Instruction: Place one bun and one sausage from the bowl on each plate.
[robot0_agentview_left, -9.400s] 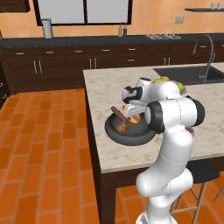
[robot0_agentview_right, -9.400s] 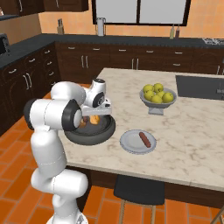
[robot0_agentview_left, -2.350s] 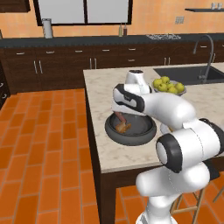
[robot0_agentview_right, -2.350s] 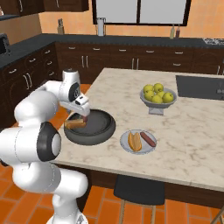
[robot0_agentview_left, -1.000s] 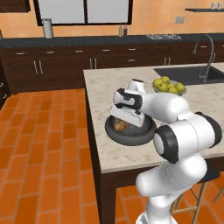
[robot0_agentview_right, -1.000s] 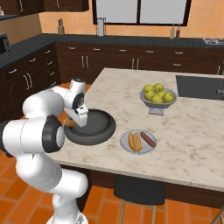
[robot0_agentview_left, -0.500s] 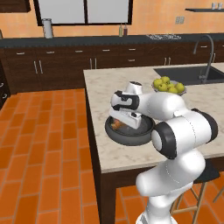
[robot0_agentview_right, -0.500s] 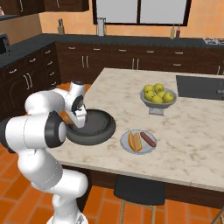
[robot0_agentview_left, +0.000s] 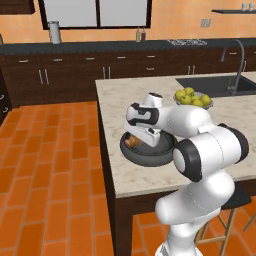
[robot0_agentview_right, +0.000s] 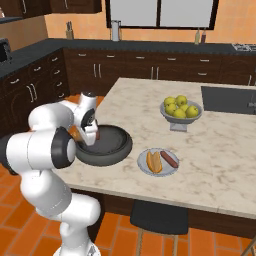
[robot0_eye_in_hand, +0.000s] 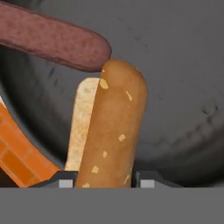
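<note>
The dark round bowl (robot0_agentview_left: 150, 156) (robot0_agentview_right: 112, 152) sits near the island's corner. My gripper (robot0_agentview_left: 143, 138) (robot0_agentview_right: 92, 138) reaches down into the bowl. In the hand view a tan, speckled bun (robot0_eye_in_hand: 113, 131) stands between my gripper (robot0_eye_in_hand: 106, 180) tips, which press its two sides. A reddish-brown sausage (robot0_eye_in_hand: 52, 41) lies just beyond the bun's far end leaning on the bowl's rim. The tiled floor (robot0_agentview_left: 132, 142) shows orange at the bowl's edge. A pale grey plate (robot0_agentview_right: 159, 173) right of the bowl carries another bun (robot0_agentview_right: 152, 161) and sausage (robot0_agentview_right: 169, 159).
A grey pedestal bowl of yellow-green fruit (robot0_agentview_left: 192, 98) (robot0_agentview_right: 179, 110) stands farther back on the island. A sink (robot0_agentview_left: 215, 83) (robot0_agentview_right: 227, 98) is set into the counter beyond it. A dark stool (robot0_agentview_right: 157, 217) stands under the island's front edge.
The fingers have drawn in from wide open onto the sides of the bun. The hand has settled slightly lower into the bowl.
</note>
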